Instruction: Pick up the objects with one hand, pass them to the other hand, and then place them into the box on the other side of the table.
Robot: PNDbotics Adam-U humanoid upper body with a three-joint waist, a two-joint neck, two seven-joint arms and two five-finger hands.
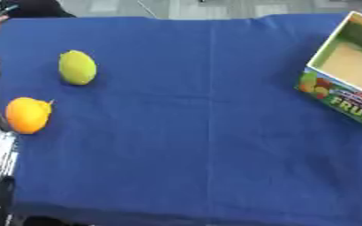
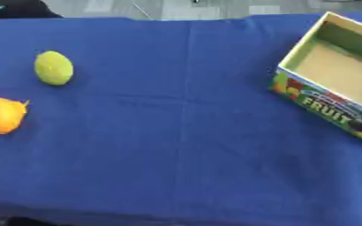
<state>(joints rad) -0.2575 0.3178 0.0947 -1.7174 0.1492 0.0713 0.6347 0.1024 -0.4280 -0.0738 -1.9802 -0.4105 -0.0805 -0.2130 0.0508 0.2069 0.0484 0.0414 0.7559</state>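
Two fruits sit on the blue cloth [image 1: 199, 132], both far left of the box [image 2: 335, 66]: a green one [image 1: 77, 67] and, nearer the camera and further from the box, an orange one [image 1: 27, 115]. They lie apart, not touching. Box is at the cloth's right edge, open top, tan floor showing, nothing visible inside, "FRUIT" printed on its near side. Only part of each hand shows, the left one at the left edge, so hand state can't be told. The right hand's dark fingers show at the right edge, just beside the box's near corner.
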